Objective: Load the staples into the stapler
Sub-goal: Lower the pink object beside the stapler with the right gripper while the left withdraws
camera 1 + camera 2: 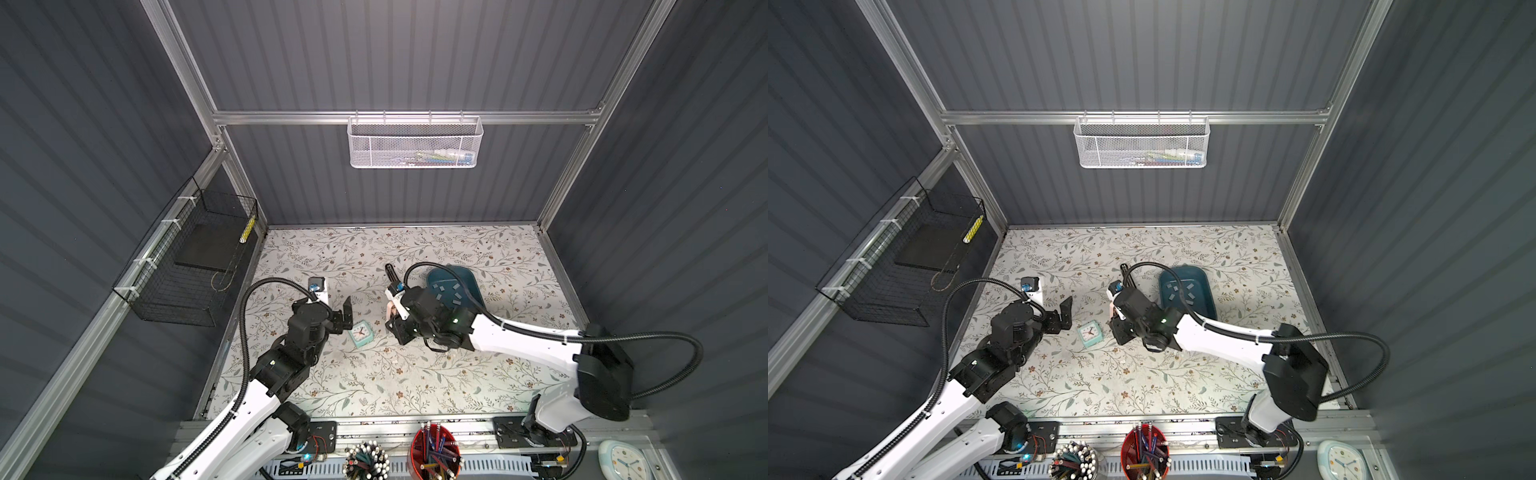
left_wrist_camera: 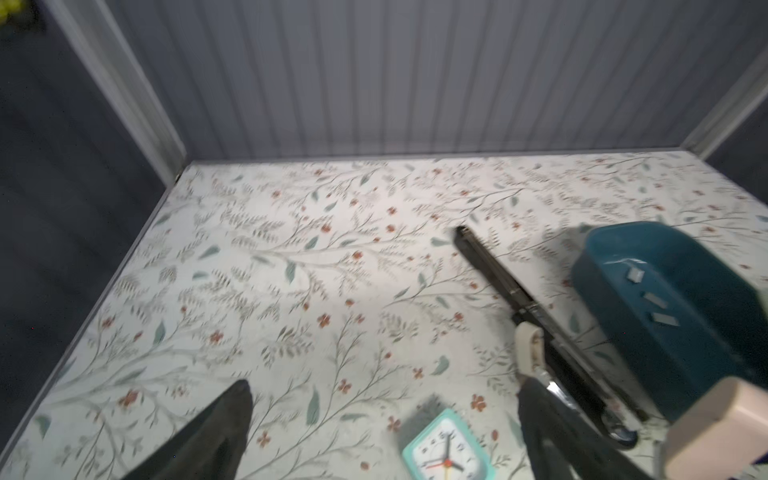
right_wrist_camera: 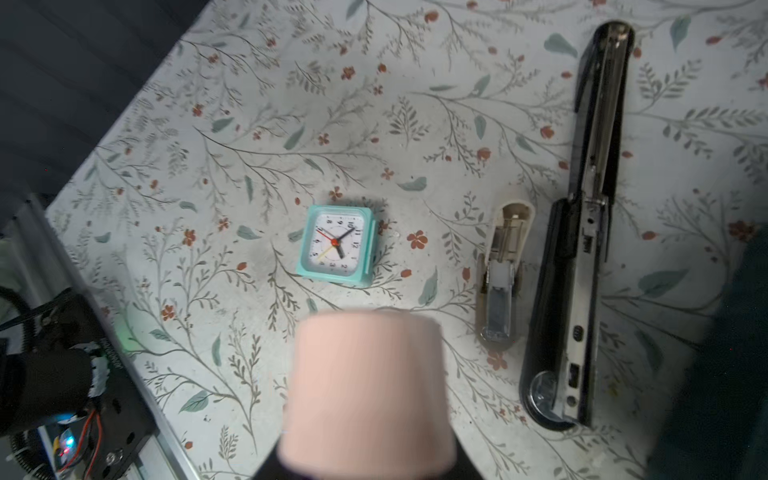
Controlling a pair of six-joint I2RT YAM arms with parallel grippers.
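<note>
Right wrist, right tool (image 3: pixel 368 440) clasping pink block (image 3: pixel 365 365)

White tabletop (image 1: pixel 415 374) printed with grey-green twigs and small red flowers, carrying four things.
A small square mint-green plastic alarm clock (image 2: pixel 446 451) lies face up just below the gap of the left pincer (image 2: pixel 384 388), between it and the right pincer (image 1: pixel 392 321). Just beside the right pincer, a small cream plastic stapler (image 3: pixel 500 274) lies folded open flat, and parallel to it, close but apart, lies a long black metal stapler (image 3: pixel 582 232), also open. Past that, further from both pincers, stands a dark teal rounded plastic tray (image 2: pixel 615 299).
</note>
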